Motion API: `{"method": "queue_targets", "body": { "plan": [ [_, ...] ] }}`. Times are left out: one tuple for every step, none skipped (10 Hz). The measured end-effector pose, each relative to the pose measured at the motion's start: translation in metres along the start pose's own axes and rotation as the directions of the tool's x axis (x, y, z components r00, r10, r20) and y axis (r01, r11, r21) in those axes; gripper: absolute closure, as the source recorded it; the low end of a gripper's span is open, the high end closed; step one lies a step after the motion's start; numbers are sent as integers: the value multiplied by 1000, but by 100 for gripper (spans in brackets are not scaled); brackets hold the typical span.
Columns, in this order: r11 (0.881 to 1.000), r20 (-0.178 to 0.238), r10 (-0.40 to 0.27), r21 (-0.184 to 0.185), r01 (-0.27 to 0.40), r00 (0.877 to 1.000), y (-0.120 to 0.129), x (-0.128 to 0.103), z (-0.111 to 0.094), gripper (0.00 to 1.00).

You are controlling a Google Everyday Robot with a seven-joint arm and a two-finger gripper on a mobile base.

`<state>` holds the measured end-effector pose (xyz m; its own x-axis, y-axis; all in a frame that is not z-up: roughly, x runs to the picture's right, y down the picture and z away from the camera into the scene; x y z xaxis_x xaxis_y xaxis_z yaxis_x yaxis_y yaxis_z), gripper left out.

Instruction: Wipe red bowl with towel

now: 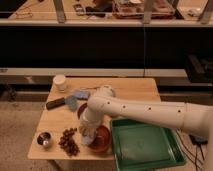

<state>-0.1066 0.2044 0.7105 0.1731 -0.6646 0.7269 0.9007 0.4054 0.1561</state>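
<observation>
Wiping is judged in hand: towel [86, 139] is pressed under tool [90, 130] at nine o'clock on red bowl [103, 140]. It is gripped. A sweep round the rim is called for.

No text, label, brand or number can be read on the white cup [60, 82], the dark block [55, 103], the green tray [145, 147] or the arm [145, 112]. The tool [88, 134] is low at the left edge of the red bowl [104, 142], near side of the table [135, 87].
</observation>
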Motion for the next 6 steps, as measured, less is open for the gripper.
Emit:
{"method": "queue_targets", "body": {
  "plan": [
    [1000,1,13,2,-13,1000,12,-10,-3,100],
    [1000,1,31,2,-31,1000,25,-15,-7,100],
    [999,0,41,2,-41,999,34,-19,-10,100],
    [998,-3,54,-6,-54,999,49,-24,-13,100],
    [998,-6,61,-16,-61,998,54,-26,-15,100],
    [997,-9,68,-27,-69,998,59,-26,-15,100]
  ]
}}
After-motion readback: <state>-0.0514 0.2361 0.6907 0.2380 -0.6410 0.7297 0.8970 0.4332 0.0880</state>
